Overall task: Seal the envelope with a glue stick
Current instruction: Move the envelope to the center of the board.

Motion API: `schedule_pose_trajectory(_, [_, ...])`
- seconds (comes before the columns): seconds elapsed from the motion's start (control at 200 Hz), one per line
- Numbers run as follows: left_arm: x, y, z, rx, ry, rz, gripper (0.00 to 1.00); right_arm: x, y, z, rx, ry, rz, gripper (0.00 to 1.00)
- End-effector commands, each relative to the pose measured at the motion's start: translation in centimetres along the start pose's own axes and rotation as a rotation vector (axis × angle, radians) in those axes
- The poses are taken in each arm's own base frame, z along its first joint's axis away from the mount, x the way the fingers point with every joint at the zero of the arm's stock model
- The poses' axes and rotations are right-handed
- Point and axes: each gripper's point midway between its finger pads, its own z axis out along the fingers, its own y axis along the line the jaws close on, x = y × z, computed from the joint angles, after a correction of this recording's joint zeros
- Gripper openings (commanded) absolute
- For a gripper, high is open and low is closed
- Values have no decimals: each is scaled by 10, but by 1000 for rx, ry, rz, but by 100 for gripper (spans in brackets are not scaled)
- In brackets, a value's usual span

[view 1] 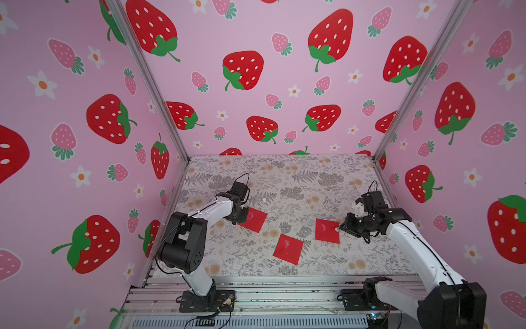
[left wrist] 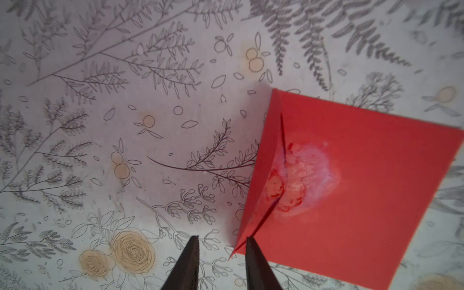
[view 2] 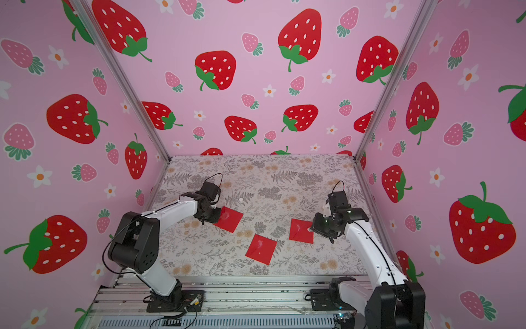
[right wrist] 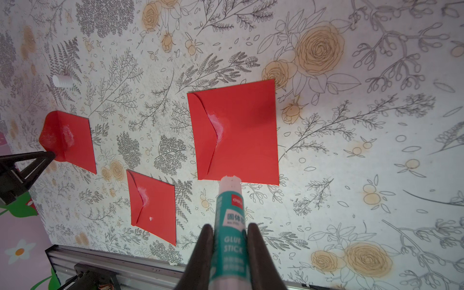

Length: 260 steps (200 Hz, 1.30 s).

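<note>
Three red envelopes lie on the floral table, each with a white glue smear by its flap. My left gripper [left wrist: 223,238] is open at the corner of the left envelope [view 1: 254,220] [left wrist: 351,188]; one finger touches the flap's edge, and the flap bulges slightly. The middle envelope [view 1: 288,248] [right wrist: 153,203] lies alone. My right gripper [right wrist: 229,226] is shut on the glue stick [right wrist: 231,213], white with a teal label. The stick's bare tip hovers at the near edge of the right envelope [view 1: 327,230] [right wrist: 241,130]. In both top views the right gripper [view 2: 316,228] sits just right of that envelope.
A small white cap [view 1: 264,200] [right wrist: 61,80] lies on the table behind the left envelope. Strawberry-patterned walls with metal corner posts [view 1: 381,153] close in three sides. An aluminium rail [view 1: 284,284] carrying both arm bases runs along the front edge.
</note>
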Motion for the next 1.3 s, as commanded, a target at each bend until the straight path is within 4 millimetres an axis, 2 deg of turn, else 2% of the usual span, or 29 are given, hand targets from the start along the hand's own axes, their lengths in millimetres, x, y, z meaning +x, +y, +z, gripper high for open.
schedule_pose_trajectory(0.0, [-8,-5,5,22,-1,19,32,-3,3,-2,-16,-3,-8,0])
schedule_pose_trajectory(0.09, [-8,-6,11,30,12,23,29,-3,3,-3,-16,-4,-7,0])
schedule_pose_trajectory(0.165, [-8,-8,12,37,20,27,23,-3,3,-3,-15,-6,-7,0])
schedule_pose_trajectory(0.37, [-5,-13,2,73,-9,15,11,-3,3,-3,-14,-5,-7,0])
schedule_pose_trajectory(0.51, [-1,-26,-8,123,-31,13,7,-5,4,-4,-17,-10,-9,0])
schedule_pose_trajectory(0.59, [-1,-41,-16,170,-54,13,7,-7,6,-5,-19,-11,-10,0])
schedule_pose_trajectory(0.62, [-3,-47,-21,192,-68,8,2,-8,6,-5,-16,-10,-14,0])
schedule_pose_trajectory(0.745, [-9,-78,-37,255,-113,36,1,-11,8,-8,-18,-11,-18,0])
schedule_pose_trajectory(0.976, [-34,-140,-59,373,-167,82,1,-18,15,-11,-29,-13,-29,0])
schedule_pose_trajectory(1.151, [-53,-189,-61,456,-182,116,0,-24,21,-14,-31,-27,-38,0])
schedule_pose_trajectory(1.296, [-56,-221,-55,494,-165,154,0,-28,25,-15,-32,-34,-45,0])
